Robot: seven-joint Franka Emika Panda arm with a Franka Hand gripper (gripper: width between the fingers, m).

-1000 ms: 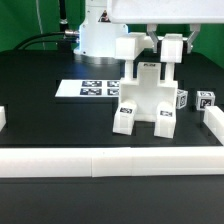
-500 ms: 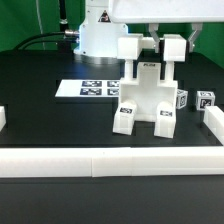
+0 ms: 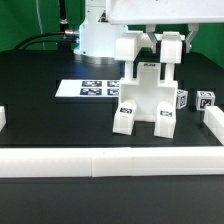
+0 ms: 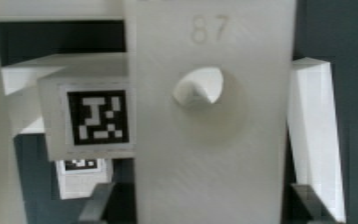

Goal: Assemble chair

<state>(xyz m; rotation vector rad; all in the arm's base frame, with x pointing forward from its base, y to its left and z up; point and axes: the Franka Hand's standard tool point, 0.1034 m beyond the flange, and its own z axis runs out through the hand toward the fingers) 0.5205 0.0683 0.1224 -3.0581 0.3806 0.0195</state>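
The partly built white chair (image 3: 145,95) stands in the middle of the table, with tagged blocks at its foot (image 3: 122,118) and two square-ended pieces on thin posts at its top. My gripper (image 3: 170,47) comes down from above, its dark fingers on either side of the top piece on the exterior view's right (image 3: 172,45). In the wrist view the gripper (image 4: 202,205) flanks a broad white piece embossed "87" (image 4: 208,110), with a finger (image 4: 105,200) against each edge. It looks shut on it. A tagged chair part (image 4: 96,115) lies beside it.
The marker board (image 3: 88,88) lies flat at the exterior view's left of the chair. Two small tagged pieces (image 3: 183,99) (image 3: 205,99) sit at the right. A long low white rail (image 3: 110,162) runs along the front, with another length (image 3: 213,122) at the right. The robot base (image 3: 95,35) is behind.
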